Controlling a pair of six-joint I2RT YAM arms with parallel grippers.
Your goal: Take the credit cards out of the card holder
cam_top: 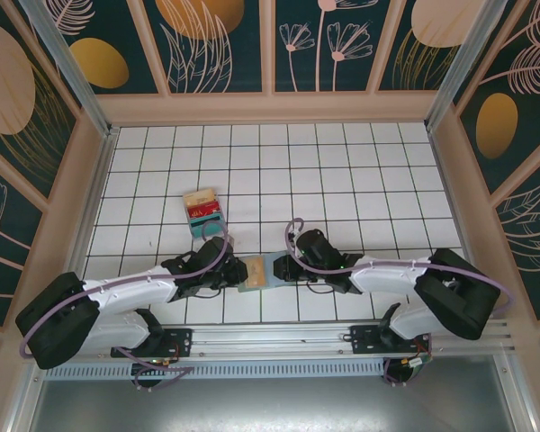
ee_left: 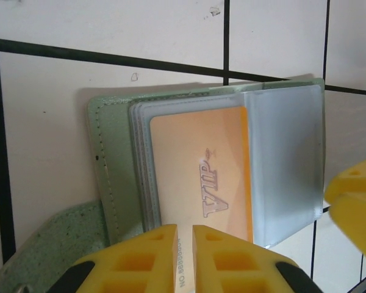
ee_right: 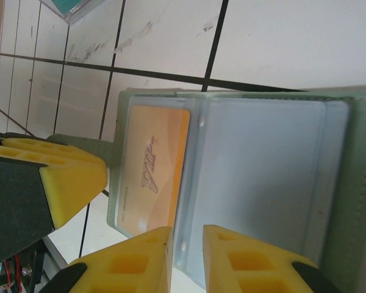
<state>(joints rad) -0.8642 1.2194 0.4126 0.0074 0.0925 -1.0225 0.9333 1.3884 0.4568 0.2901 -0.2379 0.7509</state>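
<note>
The left arm stretches low from its base toward the middle of the white gridded surface [cam_top: 342, 180], forearm nearly level, and its left hand [cam_top: 231, 270] meets the card holder [cam_top: 274, 268] from the left. The right arm mirrors it from the other side, wrist bent down, with the right hand [cam_top: 286, 267] at the holder's right end.

The grey-green card holder [ee_left: 113, 159] lies open and flat between the two hands, its clear sleeves [ee_left: 287, 159] fanned on top. An orange credit card [ee_left: 201, 159] embossed "VIP" sits in one sleeve.

From the left wrist, the left hand [ee_left: 184, 256] has its yellow jaws drawn almost together, with the near edge of the credit card below, seen through the thin slot between them. One of the right hand's fingers [ee_left: 357, 201] shows at the frame's right edge.

From the right wrist, the right hand [ee_right: 187, 259] is part open above the clear sleeves [ee_right: 262, 171], which show through the gap between its jaws, just beside the credit card [ee_right: 155, 165]. The holder's stitched green cover [ee_right: 363, 183] lies beyond.

A stack of cards [cam_top: 202, 210] rests well apart, farther out on the surface.
</note>
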